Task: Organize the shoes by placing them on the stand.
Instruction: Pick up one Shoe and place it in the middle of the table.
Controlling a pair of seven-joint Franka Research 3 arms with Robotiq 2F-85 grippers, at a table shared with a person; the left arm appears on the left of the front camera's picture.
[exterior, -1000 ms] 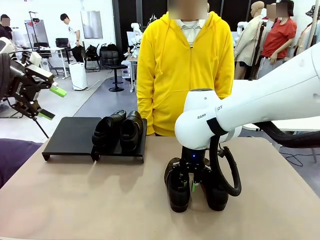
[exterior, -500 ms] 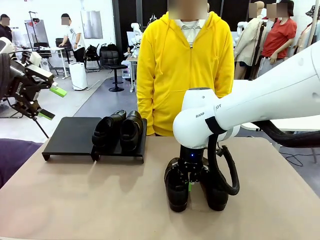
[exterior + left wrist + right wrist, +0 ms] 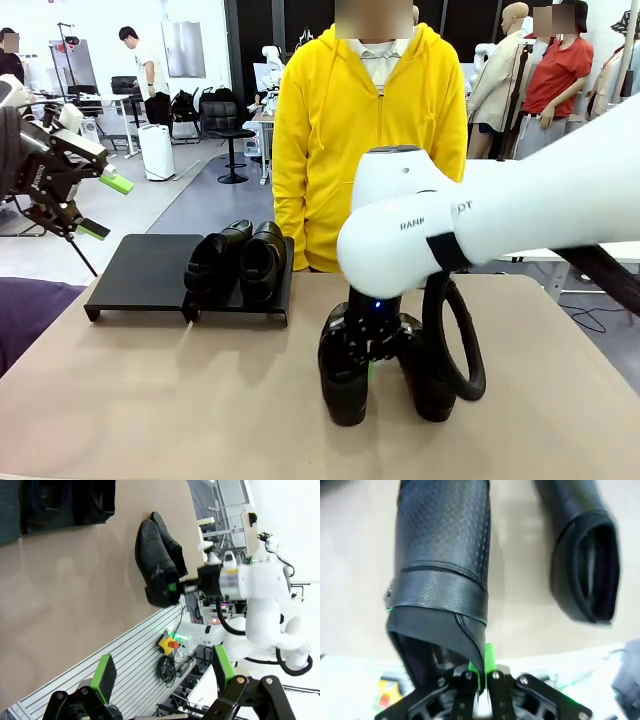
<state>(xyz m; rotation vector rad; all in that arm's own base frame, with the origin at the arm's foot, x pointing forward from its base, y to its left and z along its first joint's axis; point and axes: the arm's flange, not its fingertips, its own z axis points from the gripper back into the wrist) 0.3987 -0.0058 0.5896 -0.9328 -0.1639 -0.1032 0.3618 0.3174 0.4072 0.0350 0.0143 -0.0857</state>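
Note:
Two black shoes lie near the table's middle. My right gripper (image 3: pixel 366 350) is shut on the side rim of the left shoe (image 3: pixel 343 385), near its heel; the right wrist view shows that shoe (image 3: pixel 442 555) with the green pads (image 3: pixel 488 656) pinching its collar. Whether it is off the table I cannot tell. The second shoe (image 3: pixel 432 385) (image 3: pixel 585 555) lies free beside it. Two more shoes (image 3: pixel 240 262) sit on the right part of the black stand (image 3: pixel 145 272). My left gripper (image 3: pixel 104 206) hangs open, high at the far left. The left wrist view shows the pair (image 3: pixel 157 565) and my open gripper (image 3: pixel 162 670).
A person in a yellow hoodie (image 3: pixel 370 130) stands at the table's far side, behind the stand's right end. The stand's left half (image 3: pixel 140 262) is bare. A thick black cable (image 3: pixel 462 350) loops beside the right gripper. A purple cloth (image 3: pixel 25 315) lies at the left edge.
My right gripper has closed on the left shoe's rim, and the arm has shifted slightly left with the shoe. The left arm has not moved.

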